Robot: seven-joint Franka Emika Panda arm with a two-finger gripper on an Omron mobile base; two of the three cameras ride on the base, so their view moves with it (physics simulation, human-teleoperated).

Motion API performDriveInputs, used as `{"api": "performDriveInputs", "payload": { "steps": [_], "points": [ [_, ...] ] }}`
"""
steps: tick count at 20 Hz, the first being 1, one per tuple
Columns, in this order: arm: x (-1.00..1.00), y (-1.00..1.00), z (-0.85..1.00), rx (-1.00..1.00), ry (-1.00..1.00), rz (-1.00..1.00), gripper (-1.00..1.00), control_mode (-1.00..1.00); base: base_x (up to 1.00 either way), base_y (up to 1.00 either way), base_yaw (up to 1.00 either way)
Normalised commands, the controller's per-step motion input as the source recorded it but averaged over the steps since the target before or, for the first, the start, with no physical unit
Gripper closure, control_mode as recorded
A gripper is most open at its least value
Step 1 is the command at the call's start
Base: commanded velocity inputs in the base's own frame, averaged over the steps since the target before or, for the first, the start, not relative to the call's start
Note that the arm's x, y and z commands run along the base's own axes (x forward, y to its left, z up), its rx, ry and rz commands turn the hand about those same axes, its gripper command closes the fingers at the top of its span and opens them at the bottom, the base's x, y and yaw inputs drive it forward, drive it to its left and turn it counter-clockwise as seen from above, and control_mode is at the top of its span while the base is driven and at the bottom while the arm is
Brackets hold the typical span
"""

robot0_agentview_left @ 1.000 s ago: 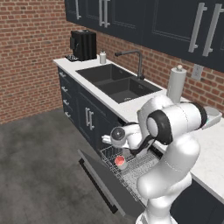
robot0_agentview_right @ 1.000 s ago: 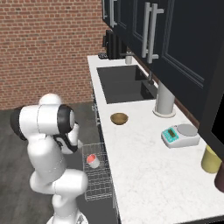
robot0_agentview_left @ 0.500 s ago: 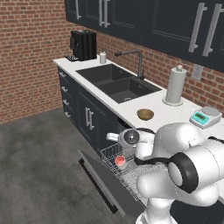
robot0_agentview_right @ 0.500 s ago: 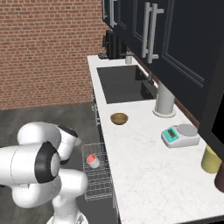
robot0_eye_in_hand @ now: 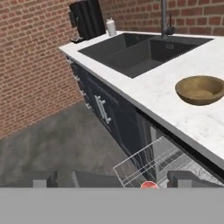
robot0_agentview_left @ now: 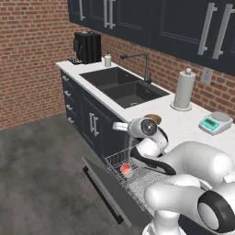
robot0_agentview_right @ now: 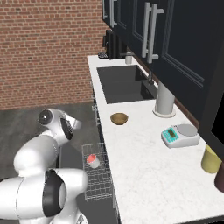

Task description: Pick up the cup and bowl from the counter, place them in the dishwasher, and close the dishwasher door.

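At the left of the left base view the dishwasher door [robot0_agentview_left: 108, 190] lies dropped flat, a dark panel running toward the lower middle. Just right of it the white wire rack [robot0_agentview_left: 137, 172] of the dishwasher is pulled out, and the cup [robot0_agentview_left: 125, 170] sits upright in the rack's near corner, its red inside showing. In the right base view the same cup [robot0_agentview_right: 92, 161] stands low and left of centre in the rack.

Above the rack, mid-frame, the white arm curls over, and its end effector [robot0_agentview_left: 120, 126] points left, level with the table's [robot0_agentview_left: 193, 133] edge. Whether its fingers are spread or pressed together I cannot tell; nothing appears to be between them.

Further right, the bowl [robot0_agentview_left: 153, 119] is partly hidden behind the arm's wrist in that view; in the right base view the bowl [robot0_agentview_right: 119, 118] rests on the white slab near its front edge, right of centre. The hand view puts the bowl [robot0_eye_in_hand: 201, 90] at the right, with the sink [robot0_eye_in_hand: 140, 50] beyond it.

The bowl looks like the next target. Its shallow, sloping wall could slip from a pinch, and so close to the edge a nudge might tip it off onto the rack or the open door. The arm is also folded tight over the rack, so a swing could knock the cup.
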Motion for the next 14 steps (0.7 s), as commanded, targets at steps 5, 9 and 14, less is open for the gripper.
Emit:
{"api": "performDriveInputs", "payload": {
  "steps": [5,9,14],
  "points": [
    [0.0,0.0,0.93,-0.04,0.27,0.04,-1.0,-1.0,0.0,0.0,0.0],
    [-0.02,-0.09,0.56,-0.17,0.21,0.08,-1.0,-1.0,0.0,0.0,0.0],
    [-0.17,-0.02,0.07,-0.31,0.13,0.05,-1.0,-1.0,0.0,0.0,0.0]
  ]
}}
